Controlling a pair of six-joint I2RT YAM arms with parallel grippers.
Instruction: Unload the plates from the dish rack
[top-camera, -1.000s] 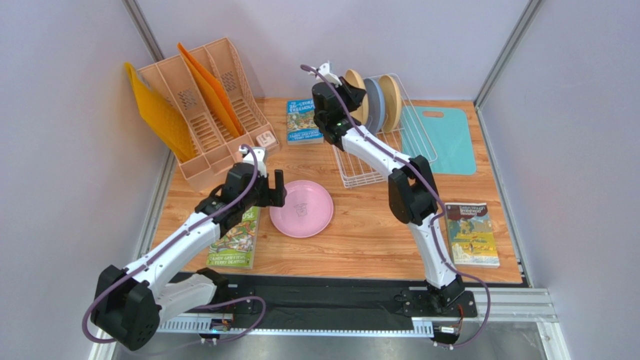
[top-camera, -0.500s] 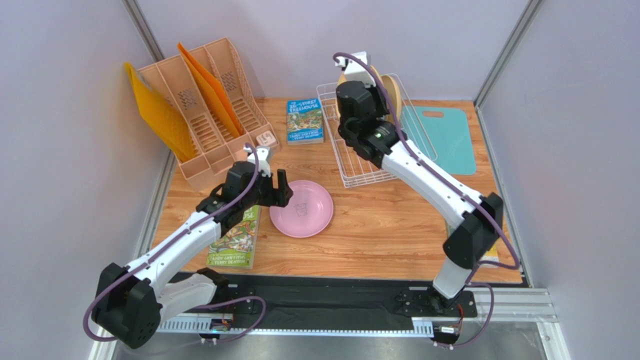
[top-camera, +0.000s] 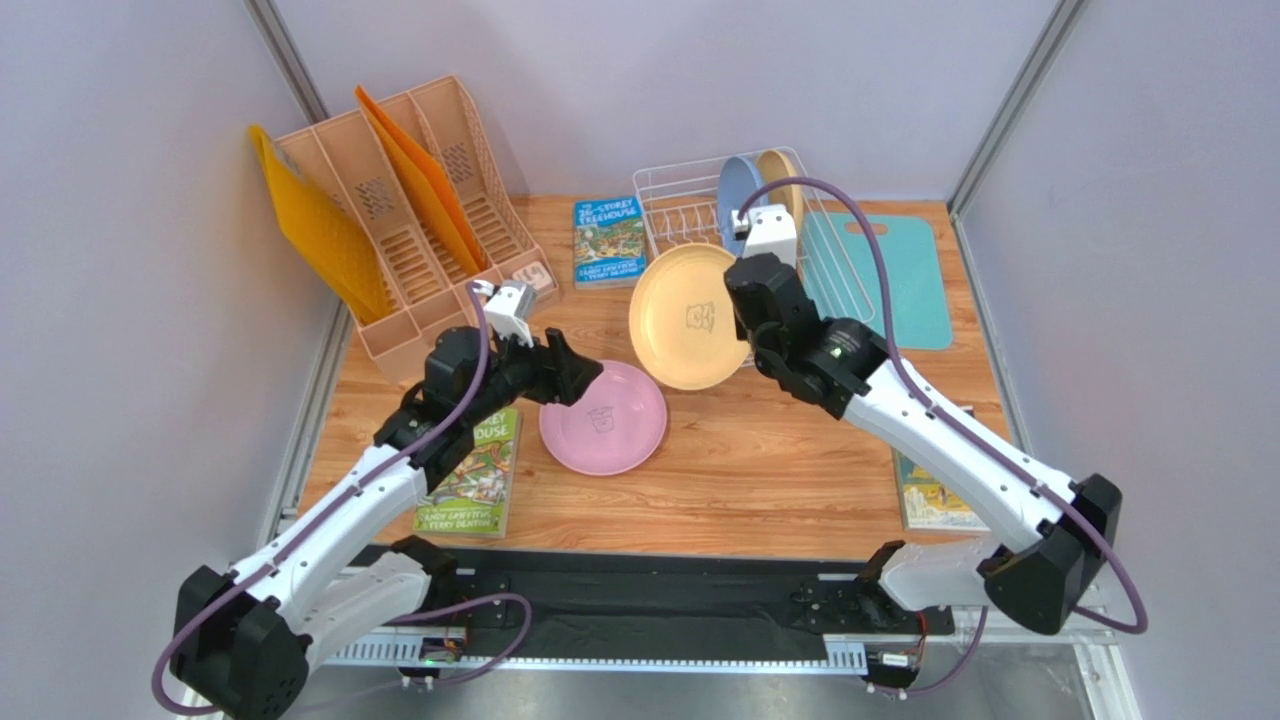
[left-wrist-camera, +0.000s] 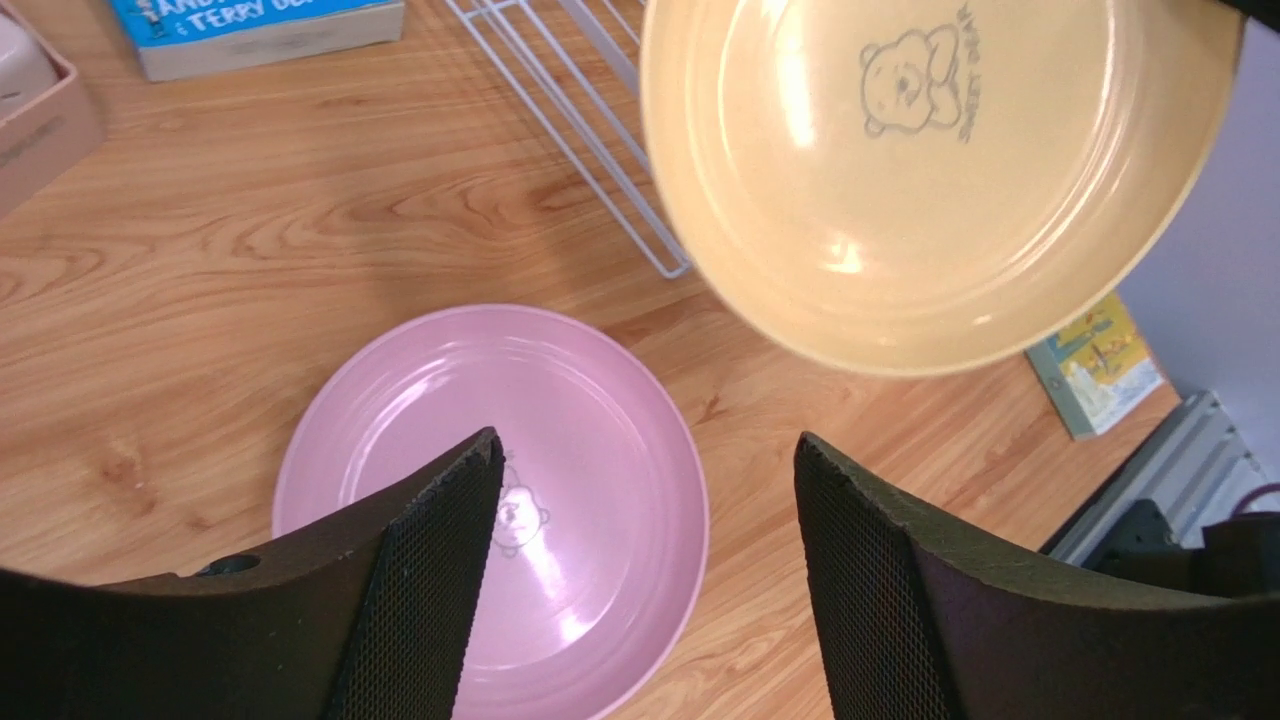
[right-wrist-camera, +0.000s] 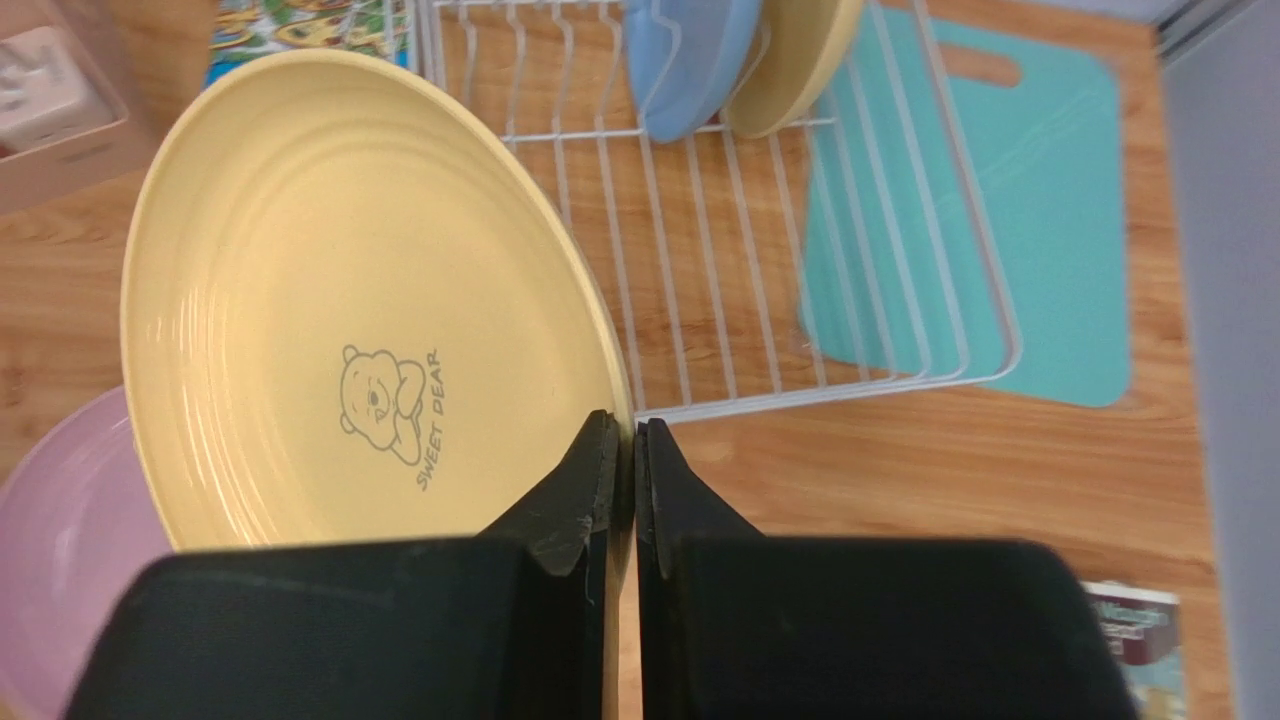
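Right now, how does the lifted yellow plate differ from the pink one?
The yellow plate hangs tilted in the air, its rim pinched by the right gripper; the pink plate lies flat on the table, held by nothing. One is yellow, the other pink. Both are round with a small bear drawing in the centre.

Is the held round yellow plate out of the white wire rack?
Out: yellow plate, pinched by the right gripper, hangs clear of the rack.

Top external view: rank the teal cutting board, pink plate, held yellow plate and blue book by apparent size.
1. teal cutting board, though partly covered by the dish rack.
2. yellow plate and pink plate: about alike; the yellow one is lifted nearer the camera, so unranked.
3. blue book.
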